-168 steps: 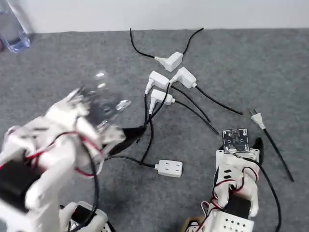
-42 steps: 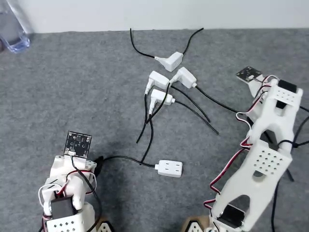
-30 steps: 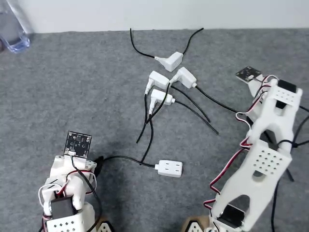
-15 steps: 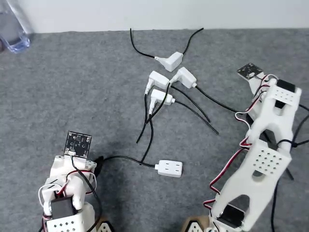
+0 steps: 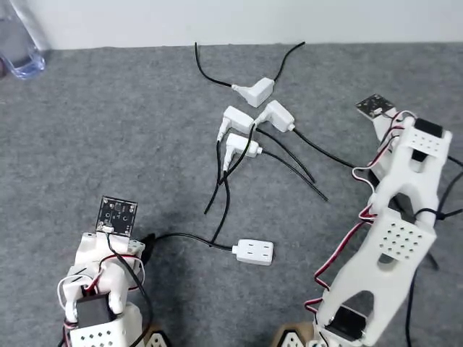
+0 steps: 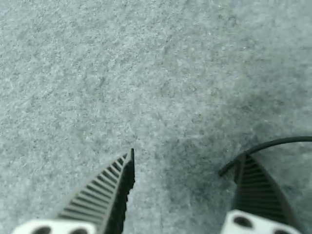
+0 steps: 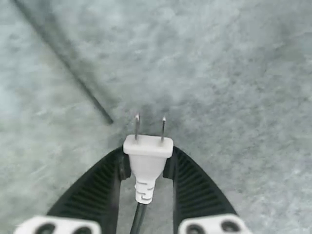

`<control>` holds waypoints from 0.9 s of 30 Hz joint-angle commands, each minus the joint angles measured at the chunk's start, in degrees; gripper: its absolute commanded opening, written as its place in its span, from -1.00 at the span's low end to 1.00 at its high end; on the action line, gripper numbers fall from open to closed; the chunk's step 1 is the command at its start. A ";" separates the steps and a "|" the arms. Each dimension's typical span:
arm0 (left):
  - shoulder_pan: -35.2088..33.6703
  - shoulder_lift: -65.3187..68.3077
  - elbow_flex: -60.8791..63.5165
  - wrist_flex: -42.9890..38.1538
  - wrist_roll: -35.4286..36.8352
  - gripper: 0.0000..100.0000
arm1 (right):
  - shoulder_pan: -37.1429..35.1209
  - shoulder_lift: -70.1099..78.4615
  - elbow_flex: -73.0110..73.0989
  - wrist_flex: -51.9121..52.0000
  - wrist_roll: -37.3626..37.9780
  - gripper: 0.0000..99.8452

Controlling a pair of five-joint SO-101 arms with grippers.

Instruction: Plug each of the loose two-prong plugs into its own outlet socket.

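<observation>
My right gripper [image 7: 147, 158] is shut on a white two-prong plug [image 7: 147, 151]. Its prongs point away from the wrist over the grey carpet, and its black cord runs back between the fingers [image 7: 192, 187]. In the high view the right arm [image 5: 405, 188] stretches out along the right side and covers that plug. A white outlet block [image 5: 253, 251] on a black cable lies near the front centre. My left gripper [image 6: 186, 158] is open just over bare carpet with nothing between its fingers. A black cable [image 6: 268, 144] passes one fingertip. The left arm [image 5: 105, 264] sits folded at the front left.
Several white plug heads [image 5: 242, 119] on black cords lie tangled at the back centre, with one more [image 5: 257, 91] behind them. A black cable end [image 7: 92, 97] lies close to the held plug. A clear container [image 5: 18, 43] stands at the back left corner.
The left arm pulled back from the cables and folded at the front left. The right arm stretched out to the plug at the right. In the last second it was still moving.
</observation>
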 commanded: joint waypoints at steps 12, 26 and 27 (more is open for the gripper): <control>14.77 -0.62 -0.22 -1.76 0.62 -0.39 | -7.52 -18.24 -1.67 27.21 1.76 -0.98; 26.81 -0.53 -0.22 -32.44 36.92 -0.70 | -22.73 -46.81 25.32 27.21 3.08 -0.98; 28.31 -0.53 -0.22 -32.44 38.33 -0.69 | -24.48 -48.75 27.52 27.12 2.55 -0.98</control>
